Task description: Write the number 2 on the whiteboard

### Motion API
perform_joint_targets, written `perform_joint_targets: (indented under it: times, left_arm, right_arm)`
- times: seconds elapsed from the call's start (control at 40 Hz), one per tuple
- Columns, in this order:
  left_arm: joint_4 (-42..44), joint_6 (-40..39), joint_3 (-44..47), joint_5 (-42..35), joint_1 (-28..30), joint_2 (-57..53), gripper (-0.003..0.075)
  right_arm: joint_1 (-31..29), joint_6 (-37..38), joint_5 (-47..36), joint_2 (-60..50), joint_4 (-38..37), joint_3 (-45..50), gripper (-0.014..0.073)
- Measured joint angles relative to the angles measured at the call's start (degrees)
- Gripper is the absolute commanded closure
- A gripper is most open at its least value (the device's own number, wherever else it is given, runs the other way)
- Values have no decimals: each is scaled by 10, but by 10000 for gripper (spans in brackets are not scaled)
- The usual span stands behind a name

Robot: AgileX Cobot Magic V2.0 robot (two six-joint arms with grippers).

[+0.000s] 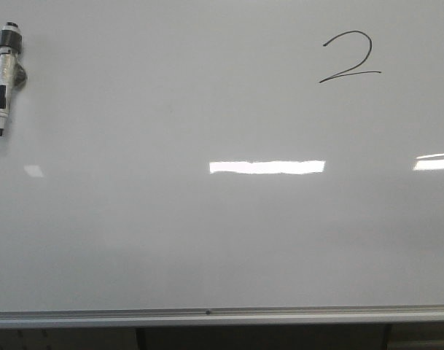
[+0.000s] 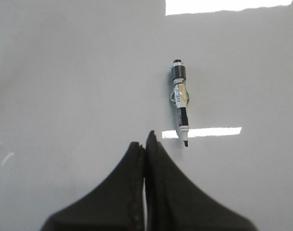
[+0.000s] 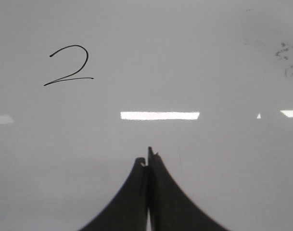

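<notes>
**Two closed grippers, one finished digit, one marker lying free**

Two grippers show, each only in its own wrist view, and both have the fingers pressed together with nothing between them. The left gripper hangs over the whiteboard, and the marker lies just beyond its fingertips and a little to one side, near but not touching. The long axis of the marker runs almost in line with the fingers, the uncapped tip toward them and the black end away. In the front view this marker lies at the far left corner of the board, tip pointing toward the near edge with the silver rail.

The right gripper is also over bare board. The number 2 lies well apart from its fingertips, beyond them and off to one side. In the front view the number 2 is near the far right corner, with a curved top and a long flat base.

I judge that the writing is done. If any move with the marker follows, the left arm is clearly the nearer one, and its fingers must first spread across the barrel.
</notes>
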Motion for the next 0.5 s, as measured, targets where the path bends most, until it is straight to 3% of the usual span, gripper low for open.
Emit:
perform_joint_targets:
  times: [0.5]
  left_arm:
    - [0,0,0,0,0,0,739]
  right_arm:
    - [19,0,-1,0,0,0,662]
